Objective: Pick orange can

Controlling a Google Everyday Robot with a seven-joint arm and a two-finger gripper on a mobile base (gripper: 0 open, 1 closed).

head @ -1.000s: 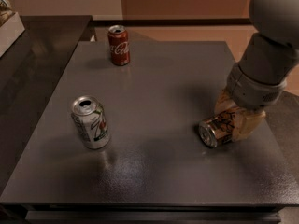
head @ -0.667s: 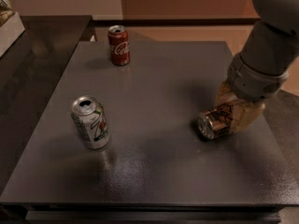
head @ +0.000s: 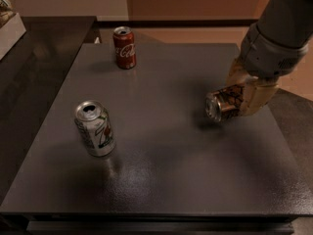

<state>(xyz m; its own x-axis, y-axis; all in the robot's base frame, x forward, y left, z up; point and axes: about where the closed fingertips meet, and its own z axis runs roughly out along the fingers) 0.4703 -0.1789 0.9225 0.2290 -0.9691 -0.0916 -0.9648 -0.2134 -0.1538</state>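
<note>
Orange can (head: 223, 105), coppery (silver end), sideways in gripper (head: 236, 100) at right

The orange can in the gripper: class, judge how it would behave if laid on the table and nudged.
Held sideways in the gripper's fingers over the table's right side, the orange can looks round enough to roll on that smooth top. Its shiny skin seems slippery and may dent if squeezed hard.

The orange can (head: 223, 105), sideways with silver end showing, is clamped in the end effector (head: 239, 98) at right.
</note>
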